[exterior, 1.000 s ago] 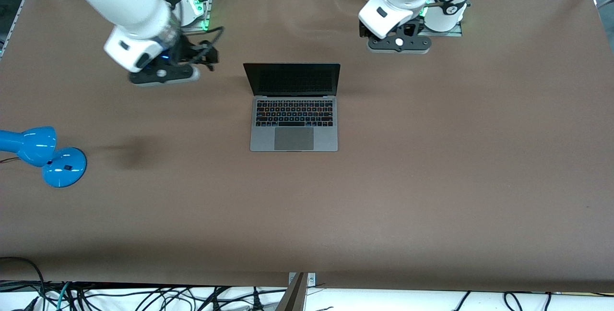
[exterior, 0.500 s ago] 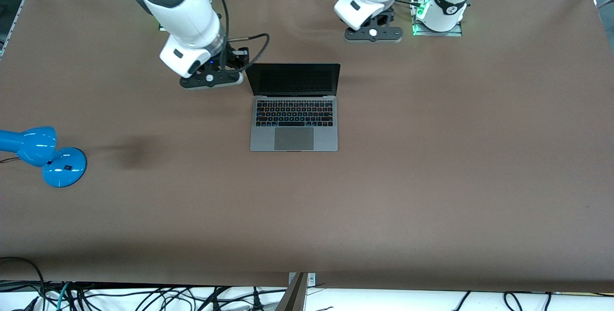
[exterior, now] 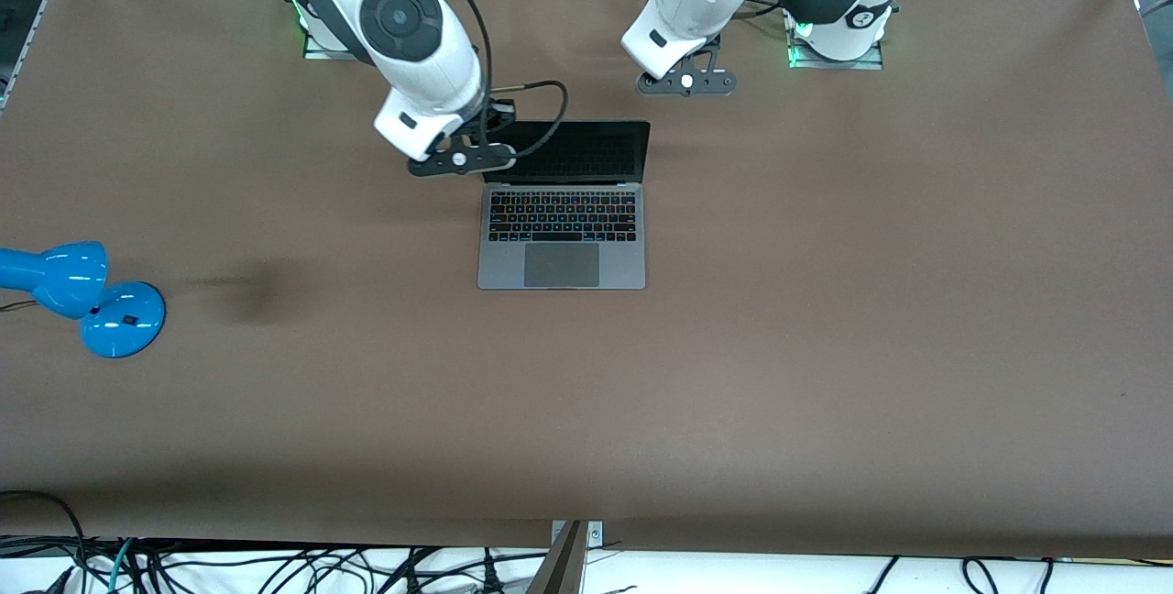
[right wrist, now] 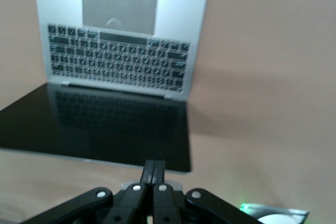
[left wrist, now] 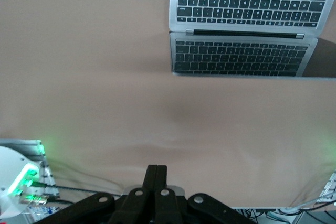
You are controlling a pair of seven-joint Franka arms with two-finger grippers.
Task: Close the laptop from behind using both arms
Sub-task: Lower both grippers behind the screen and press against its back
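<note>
The laptop lies open mid-table with its black screen upright toward the arms' bases. My right gripper is shut and empty. It hangs over the lid's top corner at the right arm's end. In the right wrist view the shut gripper points at the screen and the keyboard. My left gripper, also shut and empty, is over bare table between the lid and the left arm's base. The left wrist view shows its gripper well apart from the laptop.
A blue desk lamp lies near the table's edge at the right arm's end. Both arm bases stand along the table's edge farthest from the front camera. Cables hang below the nearest edge.
Both arms swung in toward the laptop's lid. The right gripper travelled from over the table beside the laptop to the lid's corner. Both grippers shut.
</note>
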